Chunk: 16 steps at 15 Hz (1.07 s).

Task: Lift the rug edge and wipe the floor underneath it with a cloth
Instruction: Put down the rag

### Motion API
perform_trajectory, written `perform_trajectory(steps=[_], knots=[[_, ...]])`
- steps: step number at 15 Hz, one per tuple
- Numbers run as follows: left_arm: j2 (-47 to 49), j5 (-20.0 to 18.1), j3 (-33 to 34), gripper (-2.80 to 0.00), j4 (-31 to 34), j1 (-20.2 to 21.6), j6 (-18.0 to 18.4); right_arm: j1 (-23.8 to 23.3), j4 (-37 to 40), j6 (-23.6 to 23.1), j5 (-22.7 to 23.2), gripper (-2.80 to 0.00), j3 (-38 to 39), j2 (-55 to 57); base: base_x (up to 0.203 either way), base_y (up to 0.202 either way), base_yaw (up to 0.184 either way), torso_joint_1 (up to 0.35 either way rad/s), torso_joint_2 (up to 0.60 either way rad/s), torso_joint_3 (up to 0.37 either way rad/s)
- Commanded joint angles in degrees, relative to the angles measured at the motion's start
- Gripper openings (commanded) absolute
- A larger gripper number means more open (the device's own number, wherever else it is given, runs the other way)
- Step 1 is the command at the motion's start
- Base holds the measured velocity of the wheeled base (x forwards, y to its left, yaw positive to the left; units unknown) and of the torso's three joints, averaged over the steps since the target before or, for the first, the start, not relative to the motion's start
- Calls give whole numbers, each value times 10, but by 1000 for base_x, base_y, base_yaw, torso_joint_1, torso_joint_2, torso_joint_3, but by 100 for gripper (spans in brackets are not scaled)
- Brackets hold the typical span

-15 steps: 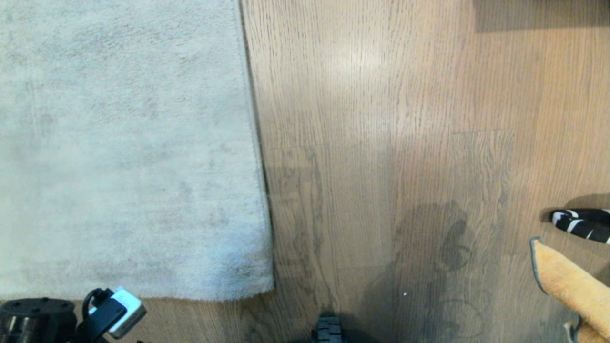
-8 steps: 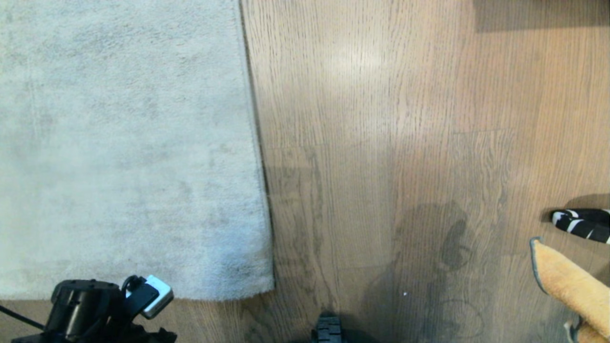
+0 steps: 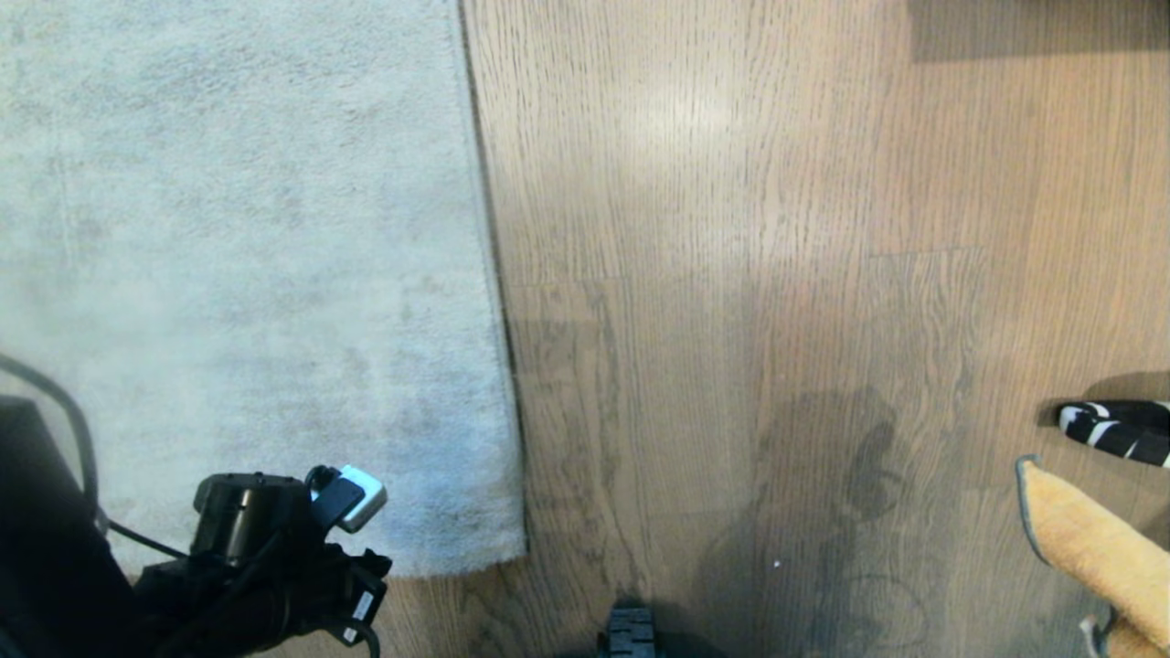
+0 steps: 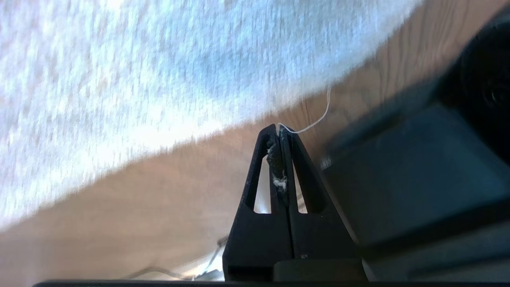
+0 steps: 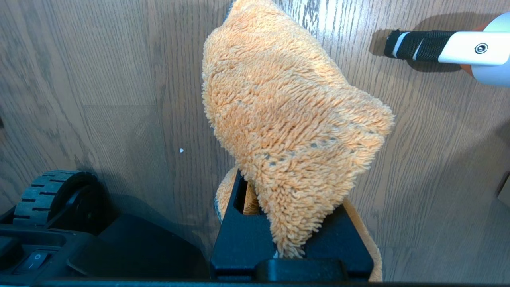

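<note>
The pale grey rug (image 3: pixel 238 274) lies flat on the left, its straight right edge meeting the brown wood floor (image 3: pixel 731 274). My left arm (image 3: pixel 274 557) reaches over the rug's near edge by its near right corner. In the left wrist view the left gripper (image 4: pixel 279 129) is shut, with only lint and a white thread at its tips, over bare floor (image 4: pixel 139 187) just short of the rug (image 4: pixel 159 59). The orange cloth (image 5: pixel 287 119) hangs in my right gripper (image 5: pixel 285 187), which is shut on it. That cloth (image 3: pixel 1097 548) also shows at the head view's lower right.
A black-and-white striped handle (image 3: pixel 1115 428) lies on the floor beside the cloth; the right wrist view shows it joined to a white tool (image 5: pixel 470 48). The robot's wheel (image 5: pixel 55 195) and dark base (image 4: pixel 418 179) sit close behind both grippers.
My left arm has come forward and to the right from the bottom left corner, now reaching over the rug's near edge. The cloth, the striped handle and the rug have not moved.
</note>
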Motion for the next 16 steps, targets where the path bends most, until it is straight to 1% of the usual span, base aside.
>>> perform_trajectory(steps=[1, 3, 5, 8, 9, 13, 16], knots=[[42, -1, -18, -280, -13, -10, 0, 0, 0, 0, 0, -280, 0, 1, 0, 0, 0, 0, 0, 0], [55, -7, -29, -280, -23, -20, -1, 0, 0, 0, 0, -280, 0, 1, 0, 0, 0, 0, 0, 0], [70, -29, -30, -280, -33, -23, -3, 0, 0, 0, 0, -280, 0, 1, 0, 0, 0, 0, 0, 0], [88, -31, -34, -280, -45, -24, 0, 0, -1, 0, 0, -280, 0, 1, 0, 0, 0, 0, 0, 0], [97, -30, -35, -280, -64, -23, 0, 0, -1, 0, 0, -280, 0, 1, 0, 0, 0, 0, 0, 0], [113, -29, -36, -280, -103, -19, 1, 0, -1, 0, 0, -280, 0, 1, 0, 0, 0, 0, 0, 0], [126, -28, -51, -280, -142, -16, -2, 0, -1, 0, 0, -280, 0, 1, 0, 0, 0, 0, 0, 0]])
